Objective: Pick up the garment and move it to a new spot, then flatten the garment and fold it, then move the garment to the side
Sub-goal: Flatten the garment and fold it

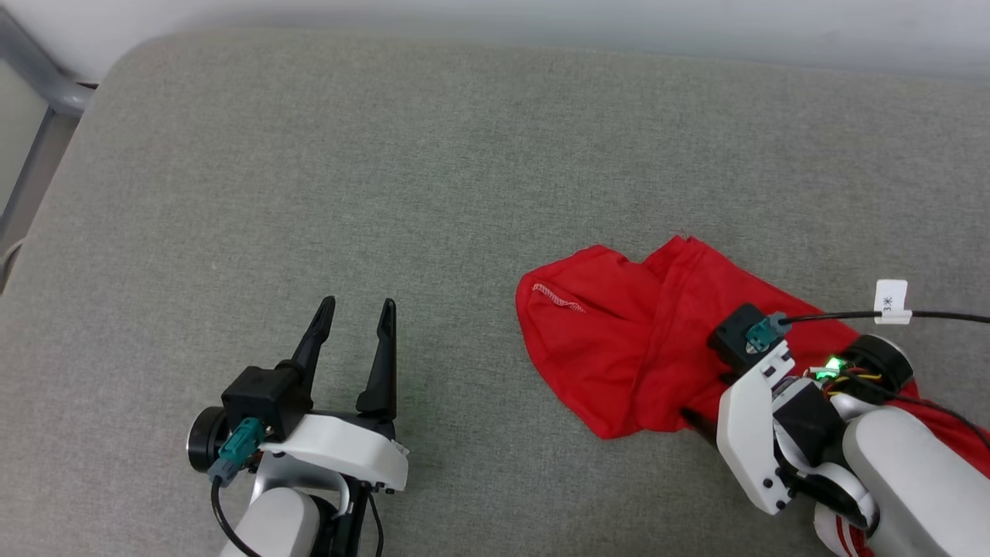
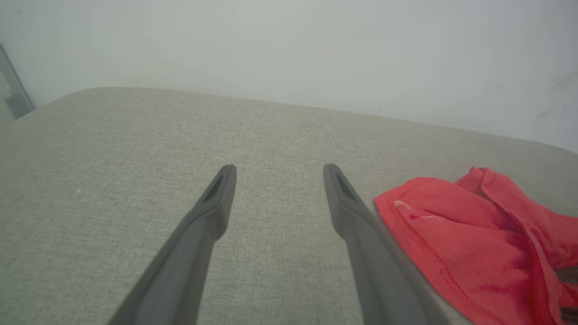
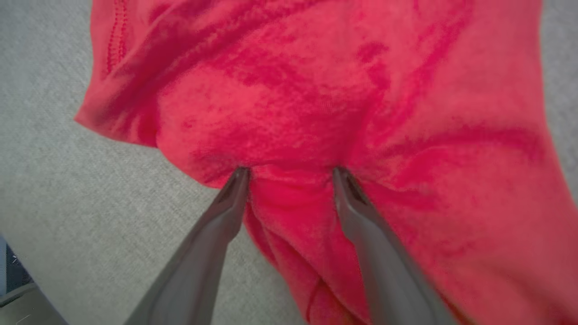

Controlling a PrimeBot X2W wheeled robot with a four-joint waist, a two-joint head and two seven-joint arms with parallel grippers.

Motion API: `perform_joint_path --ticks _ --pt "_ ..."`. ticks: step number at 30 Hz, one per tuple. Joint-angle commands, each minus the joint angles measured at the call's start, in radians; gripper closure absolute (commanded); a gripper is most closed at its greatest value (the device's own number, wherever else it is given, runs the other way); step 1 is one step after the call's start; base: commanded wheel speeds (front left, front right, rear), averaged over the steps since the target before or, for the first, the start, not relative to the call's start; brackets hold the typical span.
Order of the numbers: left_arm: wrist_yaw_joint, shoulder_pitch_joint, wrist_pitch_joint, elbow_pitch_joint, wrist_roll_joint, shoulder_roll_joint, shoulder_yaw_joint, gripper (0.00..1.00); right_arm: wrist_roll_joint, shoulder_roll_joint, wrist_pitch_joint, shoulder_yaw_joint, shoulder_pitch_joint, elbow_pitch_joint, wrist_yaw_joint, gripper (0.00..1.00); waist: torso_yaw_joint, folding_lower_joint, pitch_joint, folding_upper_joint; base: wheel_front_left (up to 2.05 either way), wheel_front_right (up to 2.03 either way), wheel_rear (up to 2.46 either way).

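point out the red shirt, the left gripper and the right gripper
red shirt (image 1: pixel 603 348), head view, on its red cloth left of the fold
left gripper (image 1: pixel 359 303), head view, midway between its two open fingertips
right gripper (image 3: pixel 291 170), right wrist view, midway between fingertips touching the shirt

The dark, two-fingered left gripper (image 1: pixel 358 305) points forward, its jaws spread wide. The matching right gripper (image 3: pixel 291 171) tilts downward from its pale forearm (image 1: pixel 913 480), fingers parted too.
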Motion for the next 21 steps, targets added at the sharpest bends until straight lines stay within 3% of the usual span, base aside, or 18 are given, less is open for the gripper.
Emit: perform_joint_path --ticks 1,2,5,11,16,21 --pt "-0.005 -0.012 -0.006 0.002 0.004 -0.004 0.005 0.0 0.011 0.007 0.017 0.033 0.022 0.037 0.0 0.91 0.004 -0.0001 0.003 0.0 0.0 0.0 0.0" --pt "-0.007 -0.011 -0.006 0.006 0.005 -0.007 0.008 0.0 0.018 0.007 0.014 0.038 0.009 0.041 0.0 1.0 0.003 -0.0001 0.002 0.0 0.0 0.0 0.0" --pt "-0.008 -0.014 -0.008 0.016 0.009 -0.012 0.015 0.0 0.029 0.012 -0.038 0.018 -0.051 0.031 0.0 1.0 -0.005 -0.0001 -0.008 0.0 0.0 0.0 0.0" --pt "-0.017 -0.009 -0.007 0.013 0.02 -0.015 0.031 0.0 0.016 0.03 -0.174 -0.116 -0.188 0.019 -0.001 1.0 -0.037 -0.0001 -0.022 0.0 0.0 0.0 0.0" --pt "-0.023 -0.009 -0.006 0.008 0.03 -0.016 0.034 0.0 0.001 0.034 -0.231 -0.291 -0.249 0.045 -0.001 1.0 -0.059 -0.0001 -0.015 0.0 0.0 0.0 0.0" --pt "-0.031 -0.016 -0.006 0.008 0.037 -0.023 0.035 0.0 0.001 0.05 -0.261 -0.544 -0.173 0.148 -0.001 1.0 -0.066 -0.0001 0.002 0.0 0.0 0.0 0.0"
